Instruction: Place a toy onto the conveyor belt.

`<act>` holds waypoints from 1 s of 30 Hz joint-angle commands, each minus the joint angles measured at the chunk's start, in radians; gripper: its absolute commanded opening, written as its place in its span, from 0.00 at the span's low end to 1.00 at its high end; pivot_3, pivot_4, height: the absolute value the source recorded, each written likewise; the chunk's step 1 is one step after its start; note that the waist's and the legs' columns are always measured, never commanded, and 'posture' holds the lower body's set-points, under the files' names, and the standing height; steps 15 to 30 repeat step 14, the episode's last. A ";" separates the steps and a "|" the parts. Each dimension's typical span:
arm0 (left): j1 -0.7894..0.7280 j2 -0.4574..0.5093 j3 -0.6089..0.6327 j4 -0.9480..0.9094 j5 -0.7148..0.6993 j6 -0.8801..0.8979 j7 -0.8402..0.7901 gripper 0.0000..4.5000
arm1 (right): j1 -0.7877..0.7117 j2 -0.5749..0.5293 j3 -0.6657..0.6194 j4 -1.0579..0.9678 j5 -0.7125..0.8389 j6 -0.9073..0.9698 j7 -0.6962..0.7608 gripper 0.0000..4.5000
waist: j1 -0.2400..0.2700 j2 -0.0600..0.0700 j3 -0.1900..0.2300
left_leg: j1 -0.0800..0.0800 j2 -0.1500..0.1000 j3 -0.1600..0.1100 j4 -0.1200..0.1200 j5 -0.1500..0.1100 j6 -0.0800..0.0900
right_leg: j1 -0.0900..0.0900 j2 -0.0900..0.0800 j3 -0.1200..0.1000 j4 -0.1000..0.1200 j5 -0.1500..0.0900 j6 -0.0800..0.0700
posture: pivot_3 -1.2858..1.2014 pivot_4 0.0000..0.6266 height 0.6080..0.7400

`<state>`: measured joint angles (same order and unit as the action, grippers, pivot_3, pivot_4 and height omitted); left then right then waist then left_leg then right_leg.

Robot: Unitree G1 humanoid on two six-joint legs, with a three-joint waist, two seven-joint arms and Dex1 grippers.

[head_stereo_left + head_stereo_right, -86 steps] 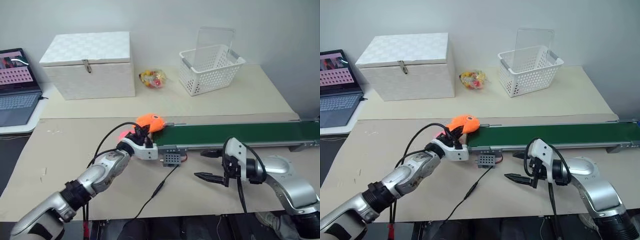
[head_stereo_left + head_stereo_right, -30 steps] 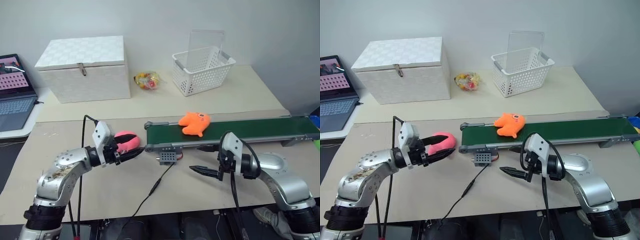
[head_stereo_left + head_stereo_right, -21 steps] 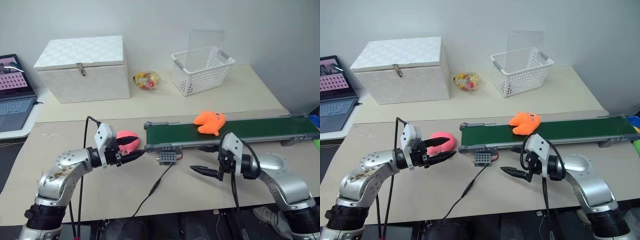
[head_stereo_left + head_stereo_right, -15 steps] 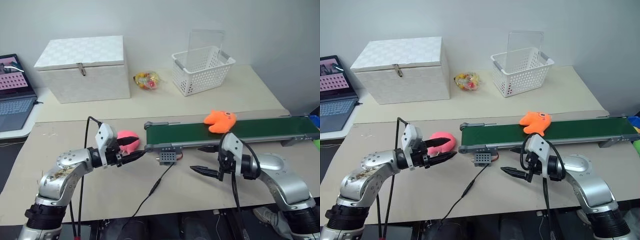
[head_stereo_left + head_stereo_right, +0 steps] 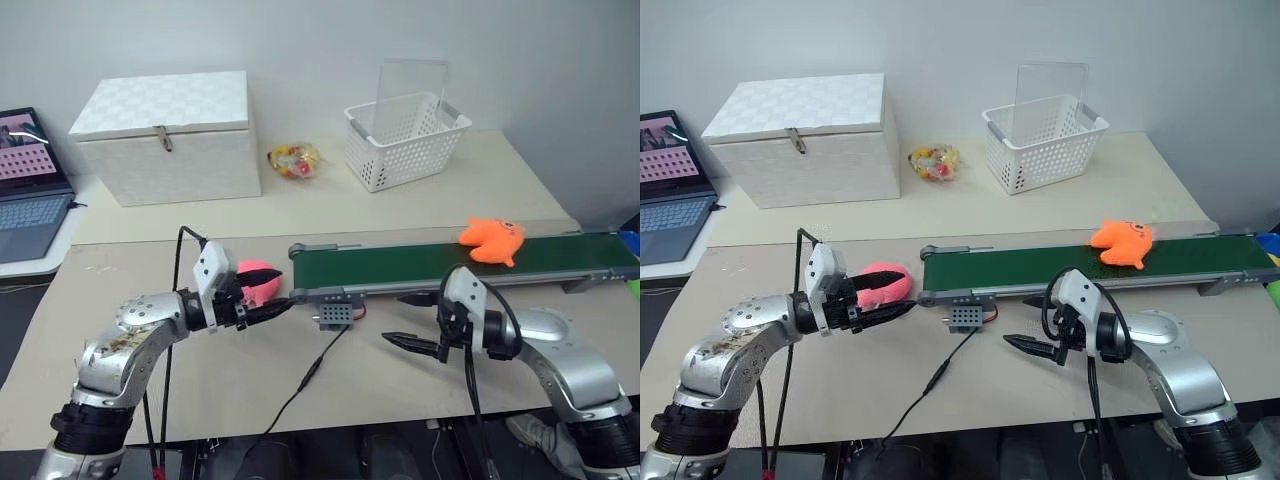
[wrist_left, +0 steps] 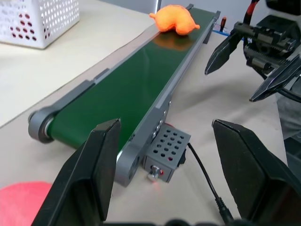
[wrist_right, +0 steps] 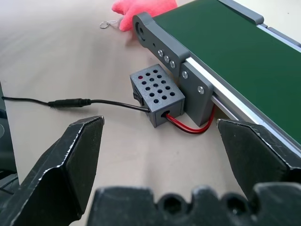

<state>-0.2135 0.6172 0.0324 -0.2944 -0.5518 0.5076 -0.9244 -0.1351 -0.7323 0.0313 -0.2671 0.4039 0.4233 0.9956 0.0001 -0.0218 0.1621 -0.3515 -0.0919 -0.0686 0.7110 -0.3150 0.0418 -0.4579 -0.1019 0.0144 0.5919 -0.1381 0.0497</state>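
The orange plush toy (image 5: 492,241) lies on the dark green conveyor belt (image 5: 420,265), just right of the belt's middle. It also shows far down the belt as the toy (image 6: 175,19) in the left wrist view. My left gripper (image 5: 275,297) hovers open and empty just left of the belt's near roller, beside a pink plush (image 5: 255,280). In front of the belt's middle my right gripper (image 5: 393,318) is open and empty, pointing left toward the small grey motor box (image 7: 157,96).
At the back stand a white lidded box (image 5: 165,135), a yellow-red wrapped bundle (image 5: 293,160) and a white basket (image 5: 405,135). A laptop (image 5: 25,190) sits at the far left. A black cable (image 5: 310,375) runs from the motor box to the table's front edge.
The orange toy has travelled along the belt from near its middle toward the right end. The left gripper has opened, moved and turned; the right one has stayed about where it was, still open.
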 commanded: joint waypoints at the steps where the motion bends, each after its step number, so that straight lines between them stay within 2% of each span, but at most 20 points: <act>1: -0.015 -0.001 0.026 -0.042 -0.034 0.004 0.001 0.74 | -0.010 -0.012 -0.028 -0.017 0.001 -0.024 0.005 1.00 | 0.000 0.000 0.000 | 0.000 0.000 0.000 0.000 0.000 0.000 | 0.000 0.000 0.000 0.000 0.000 0.000 | 0.52 0.24 1.00; 30: -0.019 -0.003 0.020 -0.041 -0.039 -0.006 0.011 0.74 | -0.013 -0.011 -0.027 -0.011 -0.003 -0.028 0.007 1.00 | 0.000 0.000 0.000 | 0.000 0.000 0.000 0.000 0.000 0.000 | 0.000 0.000 0.000 0.000 0.000 0.000 | 0.52 0.24 1.00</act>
